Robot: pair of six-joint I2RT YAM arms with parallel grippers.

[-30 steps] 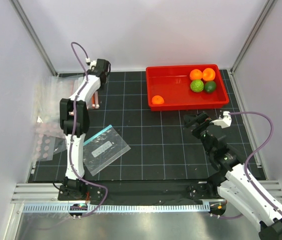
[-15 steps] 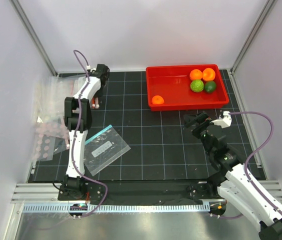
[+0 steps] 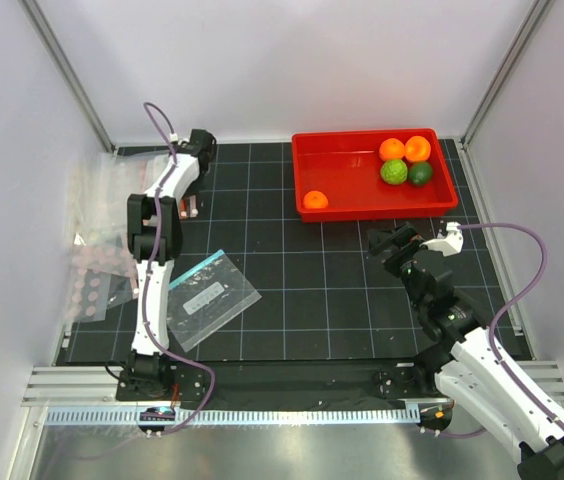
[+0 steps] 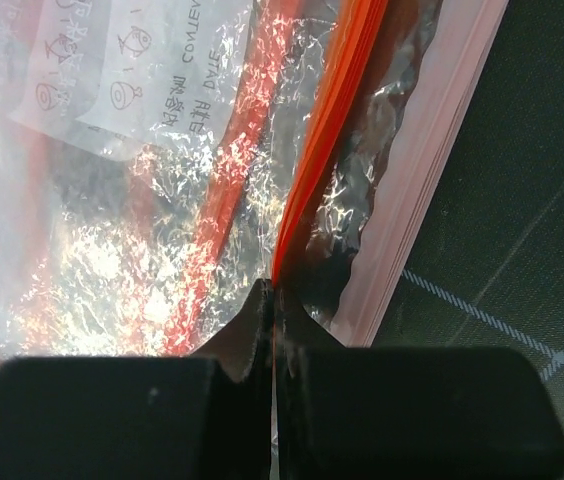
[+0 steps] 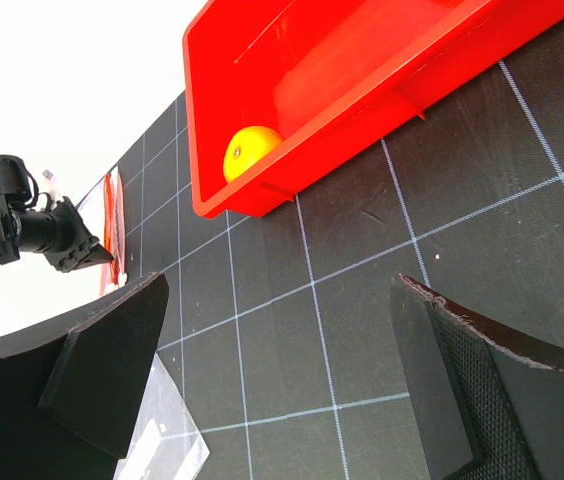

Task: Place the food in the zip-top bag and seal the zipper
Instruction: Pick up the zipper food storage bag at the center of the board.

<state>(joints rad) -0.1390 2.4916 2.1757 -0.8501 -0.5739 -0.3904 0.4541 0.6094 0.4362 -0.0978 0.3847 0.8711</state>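
Left wrist view: left gripper (image 4: 270,292) pinched shut on zipper (image 4: 327,140) of zip-top bag (image 4: 162,200), far-left. Strip's long axis runs away from fingertips, up-right. Right gripper (image 5: 280,300) wide, empty, nearer food (image 3: 394,171) in red tray (image 3: 352,178), just ahead.

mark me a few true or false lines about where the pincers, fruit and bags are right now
The left pincer is shut on the red-orange zipper of the clear bag. True.
The right pincer holds an orange. False: it is open and empty, above the mat.
All five fruits lie in the red tray. True.
The teal-edged pouch lies inside the tray. False: it lies on the mat, outside it.
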